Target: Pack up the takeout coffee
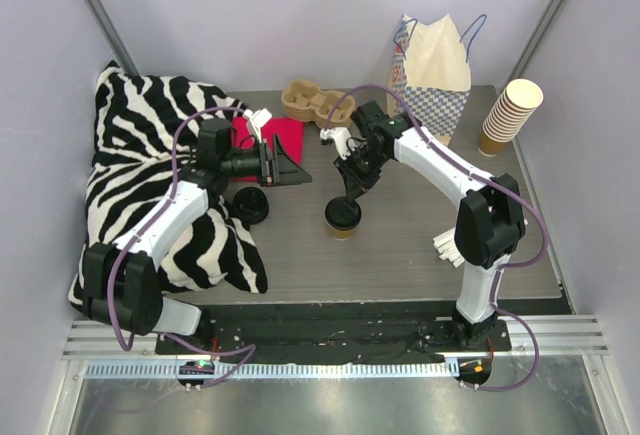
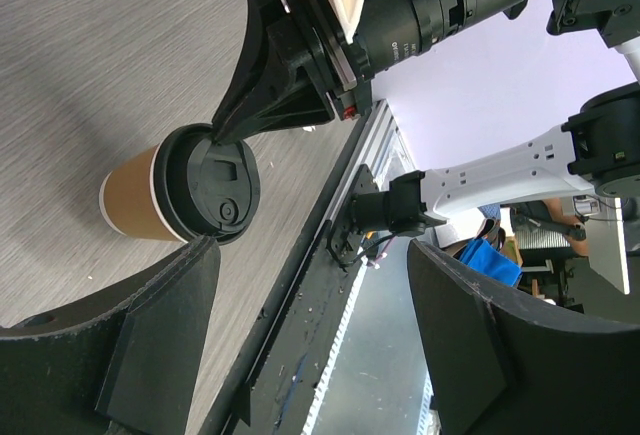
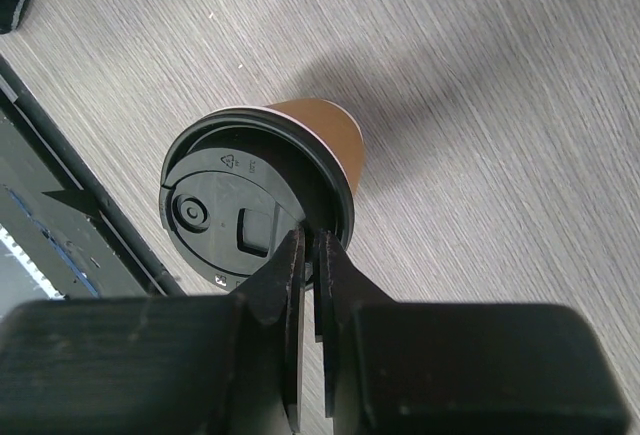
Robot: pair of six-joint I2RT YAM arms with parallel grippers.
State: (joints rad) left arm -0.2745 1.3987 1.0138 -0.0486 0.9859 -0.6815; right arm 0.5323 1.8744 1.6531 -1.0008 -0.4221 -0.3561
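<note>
The takeout coffee (image 1: 343, 217) is a tan paper cup with a black lid, at mid-table. My right gripper (image 1: 349, 191) reaches down onto it from behind. In the right wrist view its jaws (image 3: 312, 255) are pinched shut on the rim of the lid (image 3: 235, 205), with the tan cup wall (image 3: 328, 125) beyond. The cup rests on the table. My left gripper (image 1: 290, 168) is open and empty, left of the cup and pointing toward it. The left wrist view shows the cup (image 2: 135, 195) beyond its spread fingers (image 2: 170, 325).
A loose black lid (image 1: 250, 205) lies left of the cup. A cardboard cup carrier (image 1: 315, 102), a red cloth (image 1: 280, 135) and a paper bag (image 1: 435, 70) stand at the back. A stack of lidless cups (image 1: 510, 115) is far right, a zebra cloth (image 1: 150, 185) left, white stick packets right.
</note>
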